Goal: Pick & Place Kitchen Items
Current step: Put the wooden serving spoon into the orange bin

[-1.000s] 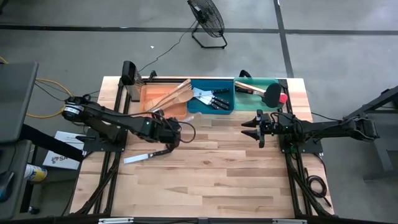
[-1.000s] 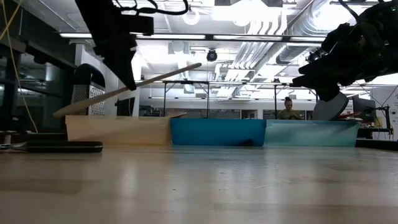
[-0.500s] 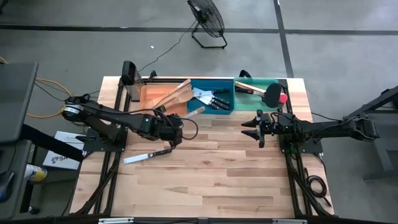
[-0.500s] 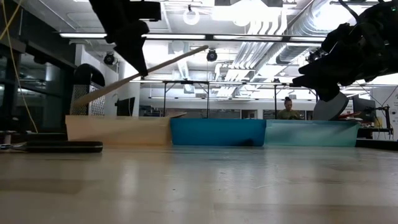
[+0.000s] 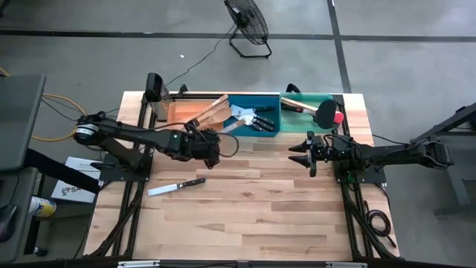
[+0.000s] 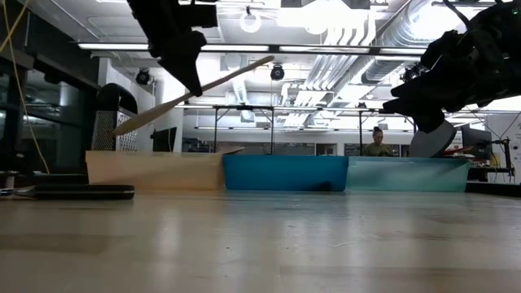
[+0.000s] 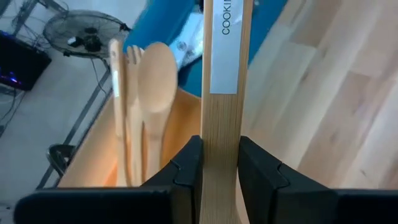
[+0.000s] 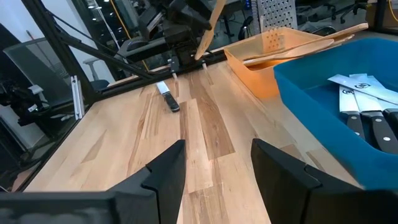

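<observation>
My left gripper (image 5: 210,147) hangs above the table just in front of the orange bin (image 5: 178,113), shut on a pale flat wooden spatula (image 5: 232,129) with a white label. The spatula slants through the air (image 6: 212,81). In the orange bin lie wooden spoons (image 7: 146,93). A black-handled knife (image 5: 176,186) lies flat on the table, nearer than my left gripper. The blue bin (image 5: 269,126) holds knives (image 8: 364,118). My right gripper (image 5: 303,152) waits open at the table's right, near the green bin (image 5: 301,97). My left gripper pinches the spatula's flat shaft by its two narrow edges (image 7: 221,155) between the two fingers (image 7: 186,168), about mid-length. The spatula runs out forward past the fingertips. It is lifted clear of the table and tilted, one end high (image 6: 264,63), the other low (image 6: 122,130).
Three bins stand in a row along the far edge: orange, blue, green. The green bin holds a black-headed and a red-headed utensil (image 5: 327,113). A wide stretch of bare wooden table (image 5: 245,208) lies in front of them. A person sits far off in the room (image 6: 376,145).
My left gripper has risen and gone toward the table's far edge and the orange bin, carrying the spatula. The spatula has tipped steeper and its far end now reaches over the bins. The knife has stayed on the table.
</observation>
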Robot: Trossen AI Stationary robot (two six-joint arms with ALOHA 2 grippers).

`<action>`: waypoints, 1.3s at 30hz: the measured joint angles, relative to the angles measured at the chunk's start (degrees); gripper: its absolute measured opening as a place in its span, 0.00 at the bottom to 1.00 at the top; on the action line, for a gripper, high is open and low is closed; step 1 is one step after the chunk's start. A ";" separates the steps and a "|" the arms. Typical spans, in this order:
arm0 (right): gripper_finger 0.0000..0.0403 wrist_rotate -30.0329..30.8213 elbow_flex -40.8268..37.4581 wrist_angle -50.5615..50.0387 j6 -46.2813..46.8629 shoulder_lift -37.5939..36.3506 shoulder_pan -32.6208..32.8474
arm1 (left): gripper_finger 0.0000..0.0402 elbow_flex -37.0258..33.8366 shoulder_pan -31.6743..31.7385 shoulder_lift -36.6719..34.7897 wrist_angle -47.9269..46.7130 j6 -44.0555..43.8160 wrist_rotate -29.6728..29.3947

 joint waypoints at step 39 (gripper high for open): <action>0.43 0.02 -0.02 -0.01 0.01 -0.01 0.00 | 0.17 -4.89 18.38 -0.82 12.02 17.48 0.85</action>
